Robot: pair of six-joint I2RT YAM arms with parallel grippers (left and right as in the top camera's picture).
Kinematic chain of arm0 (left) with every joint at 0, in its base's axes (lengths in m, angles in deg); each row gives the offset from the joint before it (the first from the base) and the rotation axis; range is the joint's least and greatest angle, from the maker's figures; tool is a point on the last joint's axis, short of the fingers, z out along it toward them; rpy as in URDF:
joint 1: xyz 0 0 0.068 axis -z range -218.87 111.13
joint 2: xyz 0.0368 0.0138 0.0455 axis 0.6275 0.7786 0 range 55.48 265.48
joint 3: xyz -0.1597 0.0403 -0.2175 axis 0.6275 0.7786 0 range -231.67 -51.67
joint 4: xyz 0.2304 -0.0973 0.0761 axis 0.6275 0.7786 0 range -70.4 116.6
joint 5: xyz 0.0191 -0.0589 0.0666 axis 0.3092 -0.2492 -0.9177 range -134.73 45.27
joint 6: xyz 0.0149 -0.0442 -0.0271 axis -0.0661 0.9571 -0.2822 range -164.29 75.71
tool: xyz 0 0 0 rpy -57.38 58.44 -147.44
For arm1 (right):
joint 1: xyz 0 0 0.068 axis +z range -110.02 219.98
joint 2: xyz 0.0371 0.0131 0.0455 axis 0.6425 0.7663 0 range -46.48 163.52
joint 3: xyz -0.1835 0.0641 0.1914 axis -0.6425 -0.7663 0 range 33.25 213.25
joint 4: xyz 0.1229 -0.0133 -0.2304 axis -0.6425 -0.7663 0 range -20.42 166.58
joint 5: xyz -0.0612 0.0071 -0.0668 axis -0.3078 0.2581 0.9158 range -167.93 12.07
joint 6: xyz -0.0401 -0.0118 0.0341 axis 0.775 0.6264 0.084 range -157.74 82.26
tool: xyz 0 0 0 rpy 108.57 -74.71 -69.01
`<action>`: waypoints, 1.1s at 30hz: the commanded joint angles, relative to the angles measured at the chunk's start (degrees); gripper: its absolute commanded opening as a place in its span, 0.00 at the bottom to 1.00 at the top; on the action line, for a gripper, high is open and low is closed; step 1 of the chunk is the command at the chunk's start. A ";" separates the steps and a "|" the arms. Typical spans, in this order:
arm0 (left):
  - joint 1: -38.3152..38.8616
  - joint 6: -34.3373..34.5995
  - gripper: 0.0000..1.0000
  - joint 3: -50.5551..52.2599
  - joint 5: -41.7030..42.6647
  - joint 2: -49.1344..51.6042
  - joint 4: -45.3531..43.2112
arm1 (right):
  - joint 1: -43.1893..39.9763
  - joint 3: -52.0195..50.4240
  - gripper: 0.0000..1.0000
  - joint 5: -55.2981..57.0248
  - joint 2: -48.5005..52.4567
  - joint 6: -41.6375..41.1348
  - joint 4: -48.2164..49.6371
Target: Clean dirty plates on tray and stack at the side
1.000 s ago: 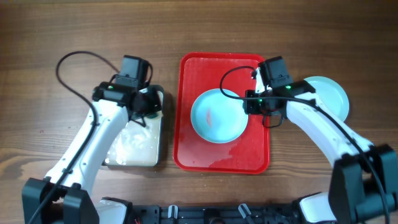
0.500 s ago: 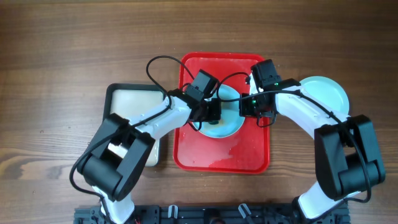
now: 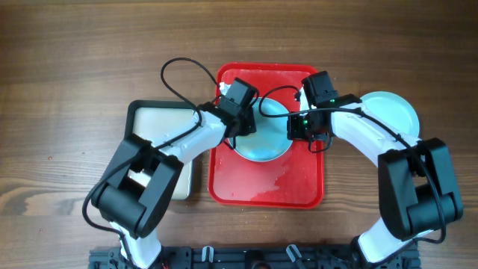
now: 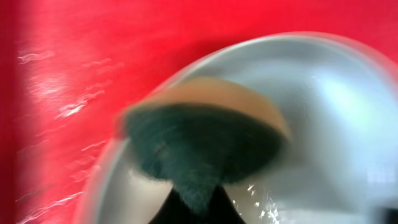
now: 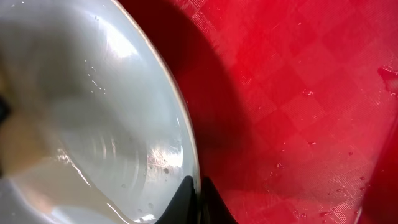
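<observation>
On tray [image 3: 299, 187]: one plate [image 3: 265, 149]. At its 10 o'clock, left gripper [image 3: 243, 128] clamps sponge [image 4: 199, 143] against the surface; right gripper [image 5: 194, 194] pinches rim at 3 o'clock.

we saw a smooth, glossy, wet plate [image 5: 93, 93], a red plastic tray [image 5: 298, 93] with a fine checked texture, a rough, fibrous green sponge [image 4: 199, 149] and a matt wood-grain bench [image 3: 89, 45].
</observation>
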 commanded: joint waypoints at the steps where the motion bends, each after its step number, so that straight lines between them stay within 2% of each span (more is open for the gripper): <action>1: 2.32 4.74 0.04 0.87 15.61 3.98 -5.35 | 0.20 -0.57 0.04 0.92 1.07 1.40 -0.26; 6: 4.90 2.99 0.04 0.87 13.22 6.47 -5.53 | 0.20 -0.57 0.04 0.90 1.07 1.38 -0.33; 8: 2.62 1.27 0.04 0.11 3.80 5.84 -0.70 | 0.20 -0.57 0.04 0.90 1.07 1.40 -0.35; 11: -1.88 1.53 0.04 -3.89 -10.25 4.44 11.74 | 0.20 -0.57 0.04 0.92 1.07 1.42 -0.68; 14: -4.24 1.46 0.04 -7.82 -16.63 4.07 18.69 | 0.20 -0.57 0.04 0.92 1.07 1.38 -0.52; 17: -3.78 1.20 0.04 -8.28 -9.44 3.85 19.37 | 0.20 -0.57 0.04 0.92 1.07 1.38 -0.57; 20: -4.00 -0.59 0.04 -8.31 7.13 0.37 19.52 | 0.20 -0.57 0.04 0.92 1.07 1.38 -0.72; 22: -4.20 -1.40 0.04 -8.31 10.05 -3.78 20.94 | 0.20 -0.57 0.04 0.92 1.07 1.40 -0.81; 24: -4.90 -2.16 0.04 -8.31 8.74 -10.12 25.03 | 0.20 -0.57 0.04 0.92 1.07 1.38 -0.79; 26: -7.34 -2.45 0.04 -8.28 2.10 -15.82 31.76 | 0.20 -0.57 0.04 0.92 1.07 1.40 -0.68; 27: -9.40 -2.45 0.04 -8.28 -4.02 -17.81 36.02 | 0.20 -0.57 0.04 0.92 1.07 1.40 -0.50; 28: -11.72 -2.43 0.04 -8.28 -8.94 -18.43 39.41 | 0.20 -0.57 0.06 0.90 1.07 1.40 0.13; 29: -14.08 -2.45 0.04 -7.96 -11.45 -18.29 41.62 | 0.20 -0.57 0.23 0.92 1.07 1.36 0.79; 30: -16.22 -2.43 0.04 -6.32 -12.41 -18.21 41.53 | 0.20 -0.57 0.33 0.92 1.07 1.42 1.73; 31: -18.12 -2.40 0.04 -4.39 -12.74 -18.16 40.39 | 0.20 -0.57 0.18 0.90 1.07 1.40 2.43; 33: -21.20 -2.36 0.04 0.68 -12.70 -17.99 35.87 | 0.20 -0.57 0.04 0.83 1.07 1.36 2.71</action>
